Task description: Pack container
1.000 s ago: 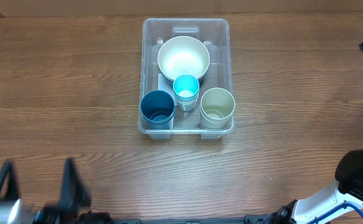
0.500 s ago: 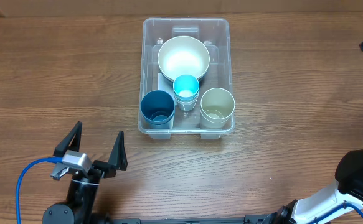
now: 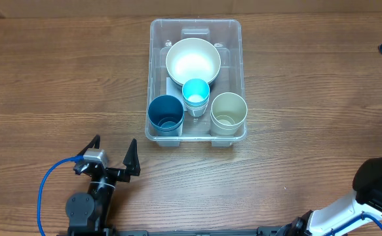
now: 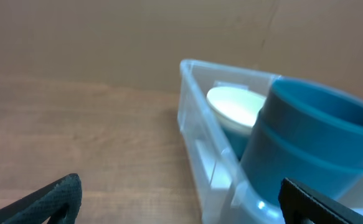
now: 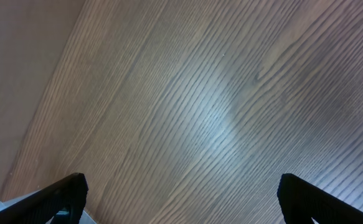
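When viewed from overhead, shows the container (image 3: 156, 59) at the middle of the wooden table (image 3: 46, 65), long axis running away from the robot, short near wall facing the arms; holds a white bowl (image 3: 192, 62) at the far end, a light blue cup (image 3: 196, 92) just in front of it, a dark blue cup (image 3: 166, 113) in the near left corner and a pale beige cup (image 3: 229, 111) in the near right corner; places the left gripper (image 3: 114, 140) toward the table's front edge, jaws spread wide with nothing between them; puts the container ahead of that gripper and off to its right, near left corner closest, not touching; leaves the right arm (image 3: 377, 183) at the lower right edge, well apart from the container, gripper not made out here; makes the left arm the nearer one

From the left wrist, looks low across the table, dark fingertips (image 4: 50, 199) at the bottom corners, wide apart and empty; catches the container's clear corner right of centre, the dark blue cup looming inside and the white bowl behind it

From the right wrist, sees mostly wood grain above the right gripper (image 5: 181, 199), likewise spread wide and holding nothing; gives sight of a corner of the container at the lower left

Judging by the bowl and cups already inside, seems far along; calls, for any further reach to the container, for a move forward and rightward by the left arm
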You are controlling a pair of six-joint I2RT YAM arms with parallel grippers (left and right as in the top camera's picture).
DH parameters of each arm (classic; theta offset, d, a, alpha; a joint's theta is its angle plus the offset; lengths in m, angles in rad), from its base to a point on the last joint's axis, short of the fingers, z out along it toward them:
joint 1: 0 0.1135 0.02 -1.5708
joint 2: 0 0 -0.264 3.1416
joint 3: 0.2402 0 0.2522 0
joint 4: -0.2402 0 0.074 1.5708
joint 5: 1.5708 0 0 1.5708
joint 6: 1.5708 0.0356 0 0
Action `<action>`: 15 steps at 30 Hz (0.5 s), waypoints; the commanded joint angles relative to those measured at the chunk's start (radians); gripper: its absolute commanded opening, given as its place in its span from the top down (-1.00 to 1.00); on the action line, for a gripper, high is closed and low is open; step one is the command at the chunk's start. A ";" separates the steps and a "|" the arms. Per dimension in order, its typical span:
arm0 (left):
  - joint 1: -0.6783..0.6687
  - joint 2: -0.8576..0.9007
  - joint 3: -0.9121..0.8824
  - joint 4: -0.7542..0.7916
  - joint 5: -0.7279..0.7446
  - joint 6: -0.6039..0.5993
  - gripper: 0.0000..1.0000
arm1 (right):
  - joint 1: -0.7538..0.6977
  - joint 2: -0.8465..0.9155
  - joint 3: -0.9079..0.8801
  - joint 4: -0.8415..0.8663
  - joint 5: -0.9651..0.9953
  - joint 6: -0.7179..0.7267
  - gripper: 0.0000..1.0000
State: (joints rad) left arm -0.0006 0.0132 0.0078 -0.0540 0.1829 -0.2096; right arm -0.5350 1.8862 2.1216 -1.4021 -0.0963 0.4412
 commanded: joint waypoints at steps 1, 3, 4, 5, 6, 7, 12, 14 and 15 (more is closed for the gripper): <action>-0.005 -0.010 -0.003 -0.012 -0.036 0.025 -1.00 | 0.002 -0.004 0.023 0.005 0.008 0.002 -1.00; -0.005 -0.010 -0.003 -0.011 -0.036 0.030 -1.00 | 0.002 -0.004 0.023 0.005 0.008 0.002 -1.00; -0.005 -0.010 -0.003 -0.010 -0.036 0.030 -1.00 | 0.002 -0.004 0.023 0.005 0.008 0.002 -1.00; -0.005 -0.010 -0.003 -0.010 -0.036 0.030 -1.00 | 0.002 -0.004 0.023 0.005 0.008 0.001 -1.00; -0.004 -0.010 -0.003 -0.010 -0.036 0.030 -1.00 | 0.002 -0.004 0.023 0.005 0.008 0.002 -1.00; -0.004 -0.010 -0.003 -0.010 -0.037 0.030 -1.00 | 0.002 -0.004 0.023 0.005 0.008 0.002 -1.00; -0.004 -0.010 -0.003 -0.010 -0.036 0.030 -1.00 | 0.002 -0.004 0.023 0.005 0.008 0.002 -1.00; -0.004 -0.010 -0.003 -0.010 -0.037 0.030 -1.00 | 0.002 -0.004 0.023 0.005 0.008 0.001 -1.00; -0.004 -0.010 -0.003 -0.010 -0.036 0.030 -1.00 | 0.002 -0.004 0.023 0.005 0.008 0.002 -1.00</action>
State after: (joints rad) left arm -0.0006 0.0132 0.0078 -0.0608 0.1596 -0.2024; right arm -0.5350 1.8862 2.1216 -1.4021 -0.0963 0.4404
